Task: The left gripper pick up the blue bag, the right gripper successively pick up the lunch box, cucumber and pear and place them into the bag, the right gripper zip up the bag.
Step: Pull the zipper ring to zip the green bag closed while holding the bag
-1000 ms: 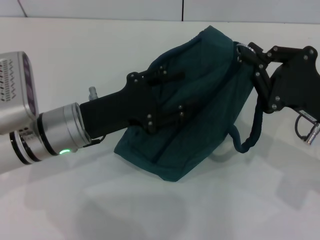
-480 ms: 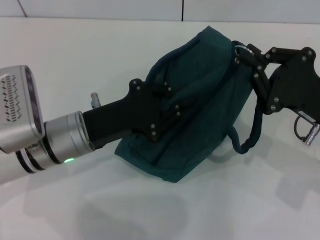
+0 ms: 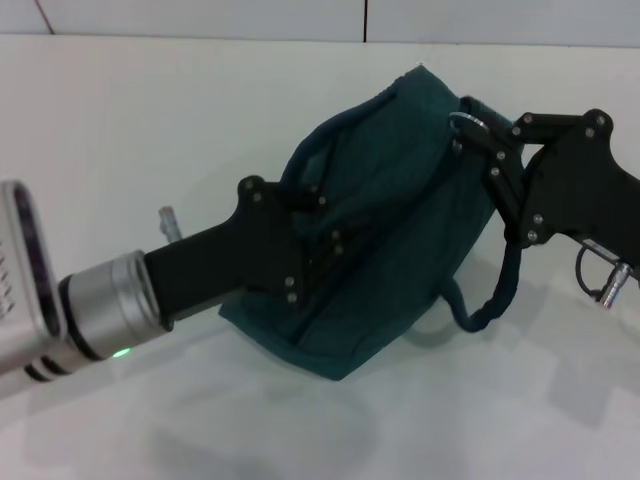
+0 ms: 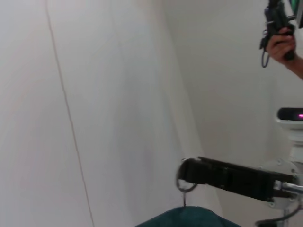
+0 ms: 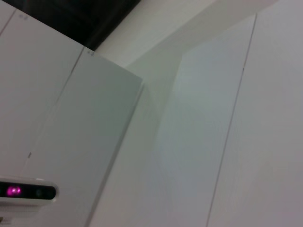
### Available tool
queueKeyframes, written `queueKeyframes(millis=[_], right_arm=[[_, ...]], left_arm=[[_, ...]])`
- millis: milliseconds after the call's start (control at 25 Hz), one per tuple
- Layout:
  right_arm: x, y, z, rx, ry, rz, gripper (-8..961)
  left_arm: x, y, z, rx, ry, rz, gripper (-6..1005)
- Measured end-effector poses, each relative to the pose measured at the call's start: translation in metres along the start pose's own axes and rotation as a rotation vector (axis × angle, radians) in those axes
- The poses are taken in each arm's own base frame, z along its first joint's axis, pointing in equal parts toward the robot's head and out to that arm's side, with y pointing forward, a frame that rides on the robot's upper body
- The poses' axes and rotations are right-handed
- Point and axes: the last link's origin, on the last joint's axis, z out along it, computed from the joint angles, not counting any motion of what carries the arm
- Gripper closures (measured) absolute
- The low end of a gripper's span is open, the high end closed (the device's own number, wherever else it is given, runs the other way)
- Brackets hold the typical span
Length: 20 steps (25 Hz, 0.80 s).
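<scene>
White table (image 3: 150, 120), blue bag (image 3: 400, 240) shifted left, left end effector (image 3: 325, 240) and right end effector (image 3: 470, 132) both clamping it.

No text, label, brand, number or sign can be read in any of the three views. The blue bag (image 3: 400, 220) shows only plain ribbed fabric on the side facing the head camera. The left gripper (image 3: 320, 235) and the right gripper (image 3: 470, 135) show bare black metal with screw heads. The pale panel (image 3: 20, 260) on the left arm carries small marks, possibly vent slots rather than lettering.
</scene>
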Motion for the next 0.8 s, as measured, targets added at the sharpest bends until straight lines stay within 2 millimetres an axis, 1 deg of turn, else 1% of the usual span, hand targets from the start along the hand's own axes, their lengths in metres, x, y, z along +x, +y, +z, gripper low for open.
queueKeyframes(millis=[240,800], right_arm=[[-0.001,-0.006,-0.001,0.030,-0.002,0.047,941],[0.008,-0.024,-0.021,0.151,0.057,0.153,941]], left_arm=[[0.002,0.010,-0.013,0.009,0.014,0.076,884],[0.000,0.008,-0.025,0.047,-0.016,0.086,885]])
